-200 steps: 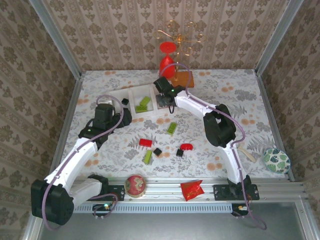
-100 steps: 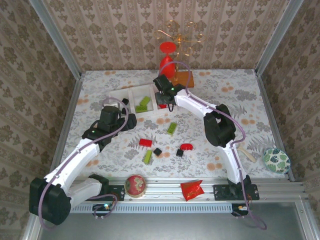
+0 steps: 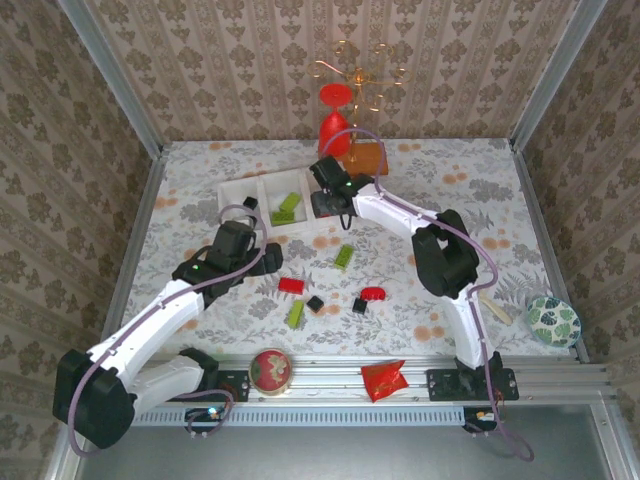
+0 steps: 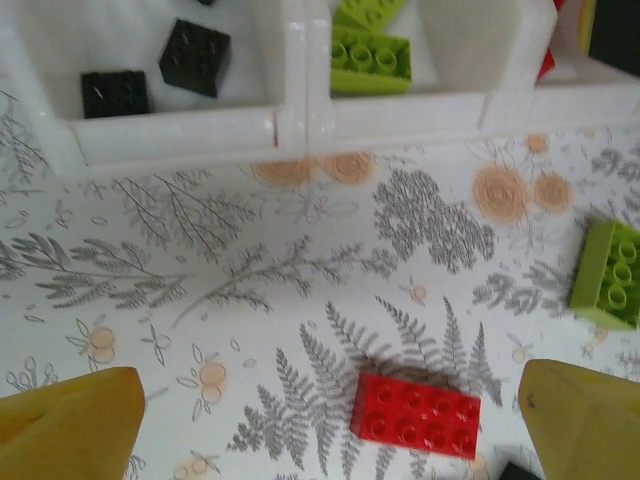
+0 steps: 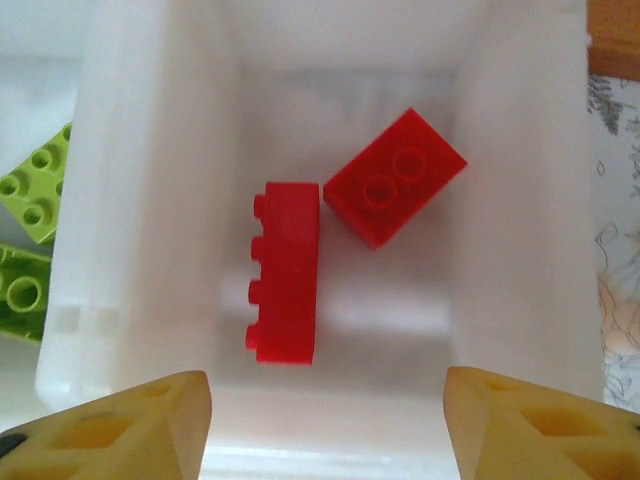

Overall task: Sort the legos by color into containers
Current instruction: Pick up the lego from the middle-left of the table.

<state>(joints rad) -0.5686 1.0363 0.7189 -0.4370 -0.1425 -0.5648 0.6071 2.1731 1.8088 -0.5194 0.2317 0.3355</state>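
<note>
1. The right gripper [image 5: 325, 425] hangs over the right-hand compartment of the white tray [image 5: 150, 200]. Its jaws are parted with nothing between them, whereas a second ago they were closer together over this same spot.
2. Two red bricks lie on the floor of that compartment. One is tipped on its side [image 5: 285, 272] and the other is studs-up [image 5: 393, 177], and the two touch at a corner.
3. The middle compartment holds the lime green bricks [image 4: 370, 62] and the left one holds three black bricks [image 4: 195, 57]. Seen from above, both lots sit where they did before.
4. The left gripper [image 4: 330, 400] has come away from the tray's left end, moving nearer and to the right. It now hovers low over the table [image 3: 450, 180] just in front of the tray, spread wide and empty.
5. A loose red brick [image 4: 415, 415] lies flat between its yellow fingers [image 4: 585, 420], closer to the right one and touching neither.
6. The other loose pieces have not shifted:
   - a green brick [image 3: 343, 257] near the tray
   - a second green brick [image 3: 296, 315]
   - two black cubes [image 3: 315, 303] [image 3: 359, 305]
   - a red arched piece [image 3: 373, 293]
</note>
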